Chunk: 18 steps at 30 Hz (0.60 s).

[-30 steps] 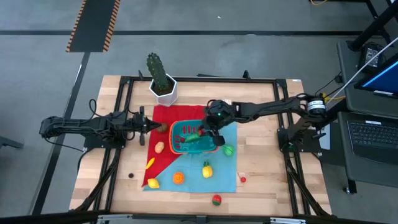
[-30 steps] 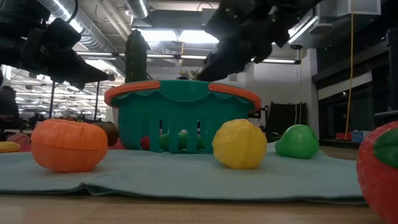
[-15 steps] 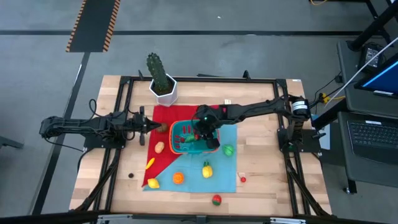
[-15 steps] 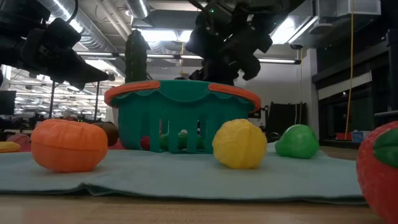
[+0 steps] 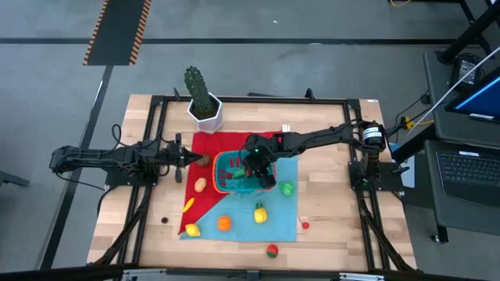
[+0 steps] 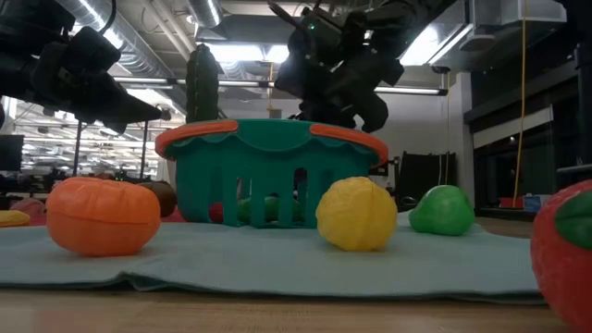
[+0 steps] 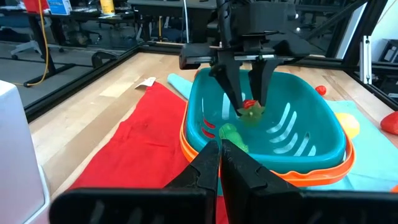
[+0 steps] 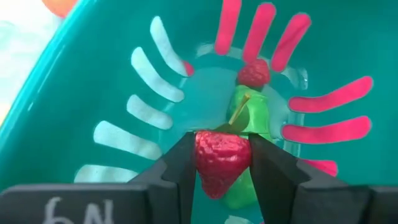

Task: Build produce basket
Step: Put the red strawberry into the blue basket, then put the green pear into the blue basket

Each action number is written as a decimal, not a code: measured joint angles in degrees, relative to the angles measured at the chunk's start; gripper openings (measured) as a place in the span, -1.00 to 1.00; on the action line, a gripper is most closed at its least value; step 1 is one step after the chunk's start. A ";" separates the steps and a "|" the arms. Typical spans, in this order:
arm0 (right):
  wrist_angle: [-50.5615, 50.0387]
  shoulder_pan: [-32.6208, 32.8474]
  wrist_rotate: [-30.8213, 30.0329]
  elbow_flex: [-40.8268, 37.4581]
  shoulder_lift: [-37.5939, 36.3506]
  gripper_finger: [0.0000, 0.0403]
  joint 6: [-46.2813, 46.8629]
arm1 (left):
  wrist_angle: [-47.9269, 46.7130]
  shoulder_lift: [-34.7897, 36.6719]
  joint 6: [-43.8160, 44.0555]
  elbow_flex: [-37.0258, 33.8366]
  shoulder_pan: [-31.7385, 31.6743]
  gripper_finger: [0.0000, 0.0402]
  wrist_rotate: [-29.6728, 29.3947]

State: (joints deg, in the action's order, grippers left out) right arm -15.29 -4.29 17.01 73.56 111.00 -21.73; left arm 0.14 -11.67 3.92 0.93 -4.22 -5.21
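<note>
We note the teal basket (image 5: 243, 173) upright on the cloth, orange-rimmed, holding green and red produce (image 7: 231, 132). A red strawberry (image 8: 219, 159) hangs above its floor; other pieces lie scattered outside.

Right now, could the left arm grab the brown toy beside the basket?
Probably yes. The left gripper is shut and parked just beside the brown toy, with nothing between them; the right gripper, holding a strawberry, is over the basket.

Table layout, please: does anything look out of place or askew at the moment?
Mostly tidy. The basket sits upright on the cloths, and the right gripper holds a strawberry over it. One small red piece lies on bare wood off the blue cloth, apart from the other produce.
</note>
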 joint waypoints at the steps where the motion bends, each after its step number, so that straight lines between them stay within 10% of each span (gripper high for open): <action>1: -0.06 0.00 -0.04 0.00 0.00 -0.32 0.07 | 0.01 -0.01 0.00 0.00 0.00 -0.96 0.00; 18: -2.22 0.00 -2.00 1.22 -0.02 -0.12 2.00 | -0.02 -0.01 0.00 0.00 -0.01 -0.96 0.20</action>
State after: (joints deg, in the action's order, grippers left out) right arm -17.51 -4.29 15.00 74.78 110.98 -19.73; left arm 0.12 -11.68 3.92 0.93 -4.23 -5.01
